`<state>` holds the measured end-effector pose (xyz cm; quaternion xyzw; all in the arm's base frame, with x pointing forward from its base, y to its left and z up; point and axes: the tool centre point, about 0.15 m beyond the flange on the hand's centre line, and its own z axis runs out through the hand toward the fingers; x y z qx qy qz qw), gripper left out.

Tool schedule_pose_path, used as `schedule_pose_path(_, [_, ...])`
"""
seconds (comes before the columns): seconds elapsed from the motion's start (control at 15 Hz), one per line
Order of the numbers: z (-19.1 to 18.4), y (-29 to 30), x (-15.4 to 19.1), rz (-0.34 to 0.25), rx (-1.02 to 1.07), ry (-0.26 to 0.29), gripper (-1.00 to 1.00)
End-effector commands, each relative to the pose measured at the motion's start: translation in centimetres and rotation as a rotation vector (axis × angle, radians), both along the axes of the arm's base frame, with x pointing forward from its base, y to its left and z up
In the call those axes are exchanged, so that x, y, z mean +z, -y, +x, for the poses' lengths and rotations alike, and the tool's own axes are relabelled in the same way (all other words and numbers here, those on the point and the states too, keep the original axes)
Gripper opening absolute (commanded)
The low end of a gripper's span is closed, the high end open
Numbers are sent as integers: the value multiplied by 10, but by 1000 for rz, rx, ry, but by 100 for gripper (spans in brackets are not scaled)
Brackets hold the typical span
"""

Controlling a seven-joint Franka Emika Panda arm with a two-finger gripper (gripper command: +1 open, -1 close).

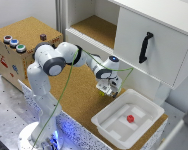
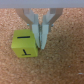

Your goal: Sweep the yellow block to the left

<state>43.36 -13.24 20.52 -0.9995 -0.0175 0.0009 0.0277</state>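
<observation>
Yellow block (image 2: 24, 44) lies on the cork tabletop (image 2: 60, 67), touching the gripper's (image 2: 40, 41) fingertips (image 2: 42, 37); the jaws are clenched together beside it, grasping nothing.

The arm (image 1: 54, 60) was white with grey joints, and a thin green cable (image 1: 64, 90) trailed along it. The tabletop (image 1: 86, 95) was speckled tan cork. At lower right sat a white bin (image 1: 146, 107) with a small red object (image 1: 130, 118) inside. The cabinet (image 1: 159, 45) at upper right was white with a black handle (image 1: 145, 47). The cork box (image 1: 19, 62) at upper left carried coloured buttons (image 1: 14, 43). In the wrist view the block (image 2: 24, 45) was yellow-green with black line markings, and the fingers (image 2: 42, 32) were pale grey.
</observation>
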Motion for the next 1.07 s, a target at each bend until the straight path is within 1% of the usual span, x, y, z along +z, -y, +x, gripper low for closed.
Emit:
schedule_pose_path(0.0, [-17,-33,9,-43,-73,58,-100])
schedule_pose_path(0.2, [-16,-49,8,-32,-87,47,-100])
schedule_pose_path(0.33, [-16,-61,4,-16,-92,19,-100])
schedule_pose_path(0.4, [-17,-68,3,-20,-87,8,-100])
schedule_pose_path(0.6, [-17,-85,4,-10,-96,5,-100])
schedule_pose_path(1.0, [-7,-126,7,26,-138,17,-100])
